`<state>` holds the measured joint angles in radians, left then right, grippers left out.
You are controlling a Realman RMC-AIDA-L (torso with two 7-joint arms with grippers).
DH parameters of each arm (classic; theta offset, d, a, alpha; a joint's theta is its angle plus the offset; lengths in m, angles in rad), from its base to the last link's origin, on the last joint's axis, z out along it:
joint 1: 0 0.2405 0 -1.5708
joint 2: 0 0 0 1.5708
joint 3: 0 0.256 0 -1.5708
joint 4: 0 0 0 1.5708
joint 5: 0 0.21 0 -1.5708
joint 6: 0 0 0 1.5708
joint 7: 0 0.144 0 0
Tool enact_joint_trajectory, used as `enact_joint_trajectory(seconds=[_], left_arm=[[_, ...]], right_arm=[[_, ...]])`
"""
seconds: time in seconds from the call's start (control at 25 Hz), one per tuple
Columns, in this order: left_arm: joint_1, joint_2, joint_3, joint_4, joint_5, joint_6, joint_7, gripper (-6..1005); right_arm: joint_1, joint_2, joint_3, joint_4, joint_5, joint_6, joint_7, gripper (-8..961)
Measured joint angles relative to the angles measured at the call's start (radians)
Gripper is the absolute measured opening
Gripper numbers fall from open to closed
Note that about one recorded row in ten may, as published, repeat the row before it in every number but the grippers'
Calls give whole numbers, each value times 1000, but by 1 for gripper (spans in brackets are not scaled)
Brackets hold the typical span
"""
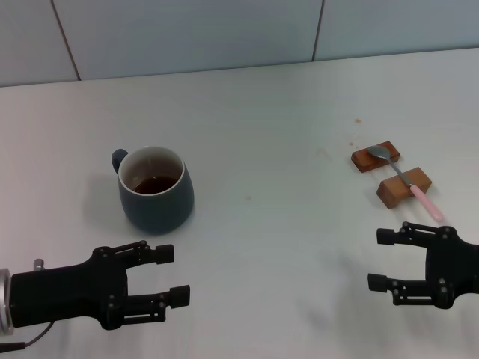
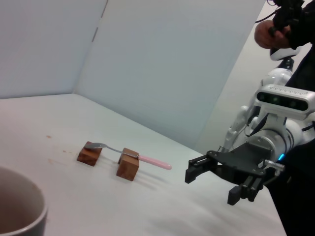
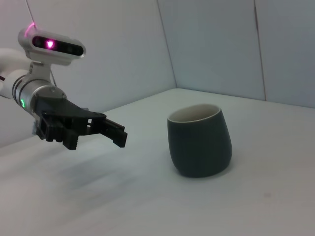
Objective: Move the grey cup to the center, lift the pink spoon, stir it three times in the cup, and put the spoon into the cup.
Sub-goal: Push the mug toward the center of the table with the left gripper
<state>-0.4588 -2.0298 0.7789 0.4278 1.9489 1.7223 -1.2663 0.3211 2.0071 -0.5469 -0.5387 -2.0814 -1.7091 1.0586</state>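
Note:
The grey cup [image 1: 155, 189] stands on the left side of the white table, holding dark brown liquid, its handle at the back left. It also shows in the right wrist view [image 3: 199, 141], and its rim shows in the left wrist view [image 2: 19, 206]. The pink spoon [image 1: 405, 180] lies across two brown wooden blocks at the right; it also shows in the left wrist view [image 2: 129, 155]. My left gripper [image 1: 171, 275] is open and empty, in front of the cup. My right gripper [image 1: 383, 259] is open and empty, in front of the spoon.
Two wooden rest blocks [image 1: 376, 156] [image 1: 404, 186] hold the spoon. The white table [image 1: 277, 149] ends at a pale wall behind. A person's hand [image 2: 275, 29] with a device shows beyond the robot in the left wrist view.

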Motion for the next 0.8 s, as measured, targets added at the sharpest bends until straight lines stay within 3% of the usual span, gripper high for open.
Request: enact_joint_trajectory(seconds=[0.8], left_arm=[[-10, 6, 8, 2, 1, -11, 0, 787]], right_arm=[[33, 7, -4, 11, -7, 11, 1, 811]])
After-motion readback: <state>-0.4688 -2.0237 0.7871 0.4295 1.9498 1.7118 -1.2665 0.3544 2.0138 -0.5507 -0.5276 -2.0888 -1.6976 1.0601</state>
